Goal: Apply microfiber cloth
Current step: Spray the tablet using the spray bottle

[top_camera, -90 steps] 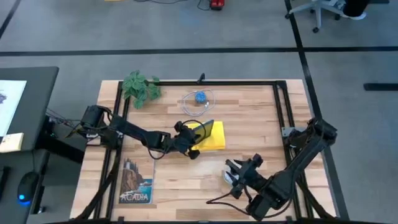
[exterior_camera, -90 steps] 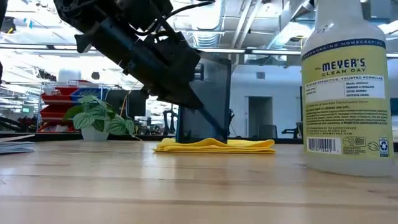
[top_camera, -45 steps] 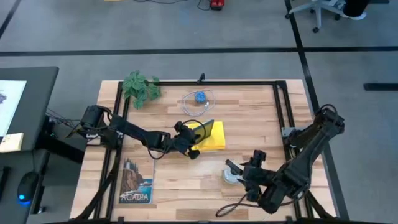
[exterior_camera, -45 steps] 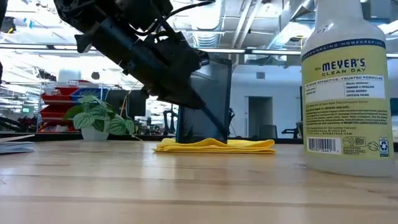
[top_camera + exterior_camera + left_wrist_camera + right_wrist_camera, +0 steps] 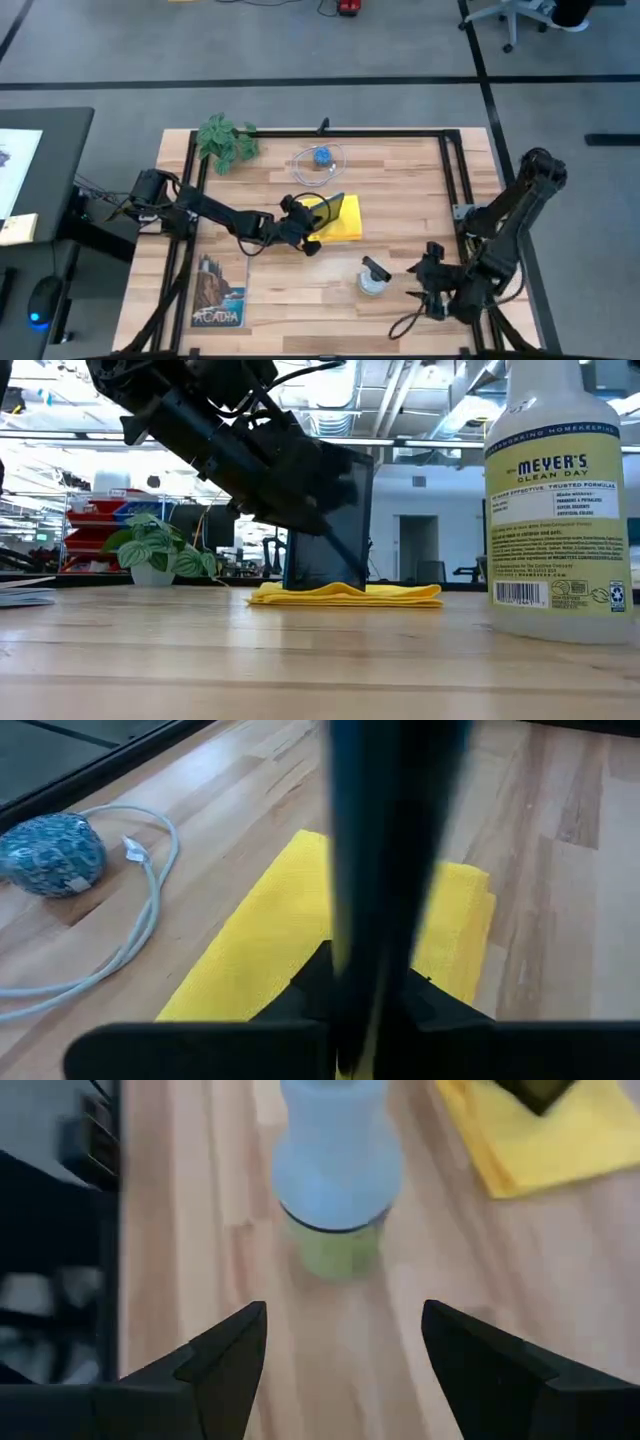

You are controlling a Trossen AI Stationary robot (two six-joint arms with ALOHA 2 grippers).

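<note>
Overhead and table-level views share the yellow cloth (image 5: 338, 222)

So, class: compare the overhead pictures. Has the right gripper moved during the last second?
Yes. The right gripper has backed away from the spray bottle, towards the table's right edge; its fingers are open and the bottle stands alone.

The microfiber cloth (image 5: 342, 222), bright yellow and folded into a rough square, lies flat near the middle of the desk (image 5: 290, 300), slightly rumpled along its edges, with a dark tablet (image 5: 330, 520) standing on edge upon it.
</note>
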